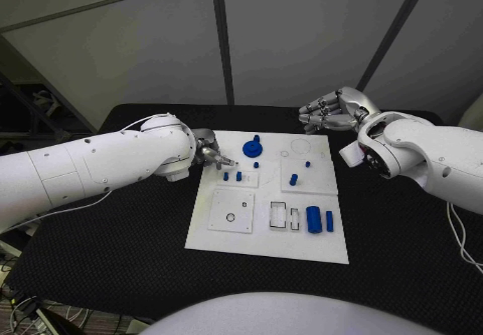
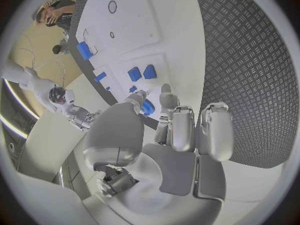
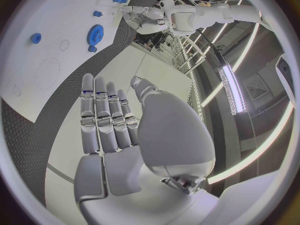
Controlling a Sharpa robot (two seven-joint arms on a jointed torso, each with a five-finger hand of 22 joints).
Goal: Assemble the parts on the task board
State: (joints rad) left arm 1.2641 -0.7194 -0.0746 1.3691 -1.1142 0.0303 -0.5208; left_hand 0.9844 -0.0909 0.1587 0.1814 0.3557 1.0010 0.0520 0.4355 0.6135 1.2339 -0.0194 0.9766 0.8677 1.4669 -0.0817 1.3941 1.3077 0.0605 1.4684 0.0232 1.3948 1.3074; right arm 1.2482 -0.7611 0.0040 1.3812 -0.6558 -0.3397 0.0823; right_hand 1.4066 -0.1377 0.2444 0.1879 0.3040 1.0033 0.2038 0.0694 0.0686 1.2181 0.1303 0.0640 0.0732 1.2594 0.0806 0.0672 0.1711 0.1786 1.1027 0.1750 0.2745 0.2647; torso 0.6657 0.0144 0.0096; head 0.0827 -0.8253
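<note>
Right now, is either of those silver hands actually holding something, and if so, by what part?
Nothing is held. The left hand hovers at the white board's edge with its fingers apart; the right hand sits beyond the board's far corner, fingers curled on nothing.

Board (image 1: 264, 244) lies mid-desk (image 1: 121, 258). On it, far side: gear (image 1: 253, 148) left of centre, with a small peg (image 1: 255, 165) just before it. Two pegs (image 1: 232, 176) stand side by side nearer the left edge; one peg (image 1: 293, 179) stands right of centre. Near right: cylinder (image 1: 313, 218) with a bar (image 1: 329, 220) just to its right. Left robot hand (image 1: 211, 155) sits at the board's far left edge; right robot hand (image 1: 330, 112) is beyond the far right corner.
</note>
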